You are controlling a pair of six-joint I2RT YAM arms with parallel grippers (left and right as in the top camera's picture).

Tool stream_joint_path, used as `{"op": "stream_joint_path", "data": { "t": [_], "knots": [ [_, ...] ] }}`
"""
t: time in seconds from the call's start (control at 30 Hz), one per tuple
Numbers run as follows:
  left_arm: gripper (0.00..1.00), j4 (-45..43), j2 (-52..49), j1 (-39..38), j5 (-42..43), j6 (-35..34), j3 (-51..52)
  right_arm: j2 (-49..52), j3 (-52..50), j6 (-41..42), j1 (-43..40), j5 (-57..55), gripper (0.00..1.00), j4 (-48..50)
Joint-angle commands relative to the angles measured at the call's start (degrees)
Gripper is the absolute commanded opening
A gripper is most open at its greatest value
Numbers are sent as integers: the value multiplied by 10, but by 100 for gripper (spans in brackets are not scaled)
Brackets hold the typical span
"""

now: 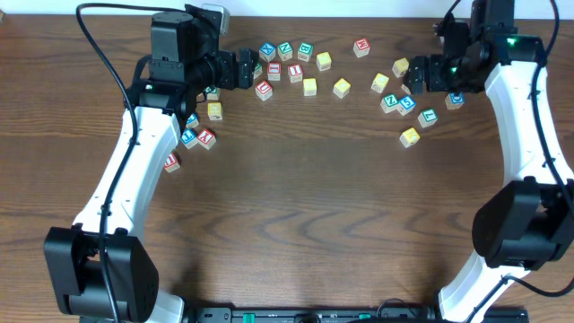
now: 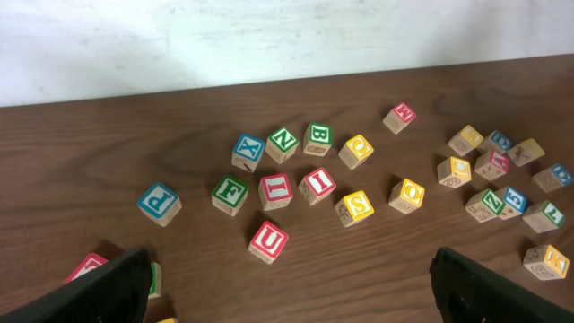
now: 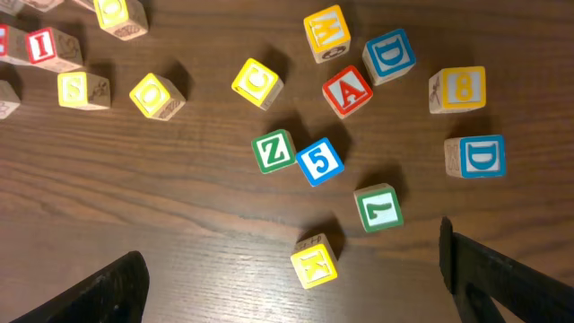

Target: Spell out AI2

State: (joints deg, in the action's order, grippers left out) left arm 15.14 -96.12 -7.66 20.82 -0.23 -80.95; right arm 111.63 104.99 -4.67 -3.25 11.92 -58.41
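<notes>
The red "A" cube (image 3: pixel 347 91) lies among the right-hand cluster, between a yellow W and a blue D; in the overhead view the right arm hides it. Two red "I" cubes (image 2: pixel 276 189) (image 2: pixel 317 185) sit side by side in the left group, one of them also at the edge of the right wrist view (image 3: pixel 43 45) and overhead (image 1: pixel 295 72). I cannot pick out the "2" in any view. My left gripper (image 2: pixel 289 289) (image 1: pixel 247 70) hangs open and empty, short of a red U cube (image 2: pixel 268 242). My right gripper (image 3: pixel 289 292) (image 1: pixel 414 76) is open and empty over the right-hand cluster.
Many other letter cubes are scattered along the back of the table: green Z (image 3: pixel 273 150), blue 5 (image 3: pixel 320 161), green 7 (image 3: pixel 378 206), blue P (image 2: pixel 158 201), green F (image 2: pixel 230 194). A few cubes lie beside the left arm (image 1: pixel 206 137). A white wall (image 2: pixel 269 36) rises behind the table's far edge.
</notes>
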Motion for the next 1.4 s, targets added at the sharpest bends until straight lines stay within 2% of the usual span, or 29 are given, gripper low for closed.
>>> {"op": "stream_joint_path", "data": {
  "t": [0.0,0.1,0.17,0.33,0.5,0.7,0.8,0.97,1.13,1.3,1.37],
  "knots": [
    [98,-1,10,-1,-6,7,-18,2,17,-7,5,7,99,11],
    [98,14,10,-1,-22,10,-18,10,17,-31,7,4,99,32],
    [98,19,9,-1,-40,10,-18,16,17,-72,8,-5,93,45],
    [98,19,9,-1,-40,10,-18,40,17,-101,19,-97,89,93],
    [98,20,9,-1,-40,10,-18,82,17,-130,28,-107,89,123],
    [98,20,9,-1,-40,10,-18,130,17,-170,29,-107,74,145],
    [98,19,9,-1,-40,10,-18,144,17,-191,29,-108,72,163],
    [98,20,9,-1,-40,10,-18,160,17,-197,29,-118,72,188],
    [98,20,9,-1,-40,10,-18,177,17,-196,29,-118,66,209],
    [98,20,9,-1,-39,5,-18,196,17,-195,29,-118,50,214],
    [98,19,9,-1,-39,4,-18,198,16,-189,29,-116,49,214]
  ]
}}
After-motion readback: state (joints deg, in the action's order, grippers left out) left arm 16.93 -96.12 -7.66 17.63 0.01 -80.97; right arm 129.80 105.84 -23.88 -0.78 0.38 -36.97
